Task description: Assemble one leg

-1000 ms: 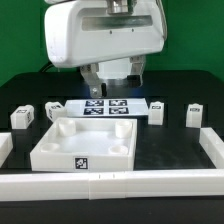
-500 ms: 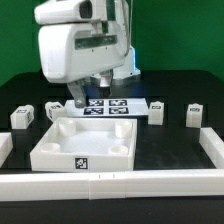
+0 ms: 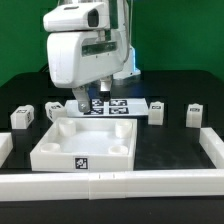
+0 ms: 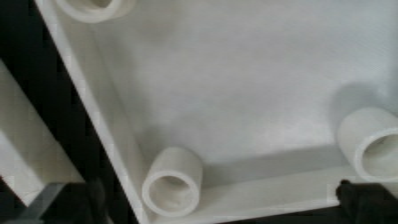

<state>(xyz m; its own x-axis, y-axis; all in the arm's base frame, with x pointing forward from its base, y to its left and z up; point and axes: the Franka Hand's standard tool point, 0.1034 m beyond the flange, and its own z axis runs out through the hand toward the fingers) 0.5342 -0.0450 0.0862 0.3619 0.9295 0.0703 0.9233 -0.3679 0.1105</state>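
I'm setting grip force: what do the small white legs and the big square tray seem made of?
Legs: probably matte white plastic, possibly 3D-printed; uniform colour, soft edges, no shine. Tray: likely the same matte plastic; the wrist view shows a smooth, even surface with moulded round sockets. Neither can be confirmed by look alone.

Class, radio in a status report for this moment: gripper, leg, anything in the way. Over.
Gripper open, empty, above white tray piece. Nearest leg loose beside it, ungripped. No obstruction seen between.
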